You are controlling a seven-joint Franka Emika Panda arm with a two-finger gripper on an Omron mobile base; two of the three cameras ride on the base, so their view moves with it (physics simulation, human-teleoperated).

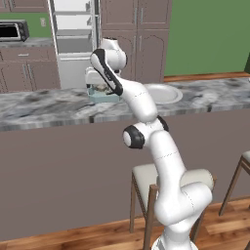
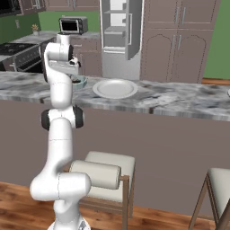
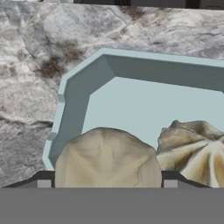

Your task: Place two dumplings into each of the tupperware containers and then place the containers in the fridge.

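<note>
A pale teal tupperware container (image 3: 131, 100) sits on the marble counter, and I look down into it in the hand view. My gripper (image 3: 107, 183) is shut on a tan dumpling (image 3: 107, 157) that spans the gap between both fingertips, low over the tub's near side. A second, pleated dumpling (image 3: 192, 148) lies inside the tub to the right. In the base views the gripper (image 1: 101, 87) (image 2: 77, 76) points down over the container (image 1: 108, 97) (image 2: 81, 82). The fridge (image 1: 73, 39) (image 2: 117, 31) stands behind the counter with its door open.
A round white plate (image 1: 163, 93) (image 2: 115, 88) lies on the counter (image 1: 44, 105) right of the container. A black microwave (image 1: 12, 30) sits at the back left, beside brown cabinets (image 1: 136, 29). Stools (image 1: 146, 180) stand in front of the counter.
</note>
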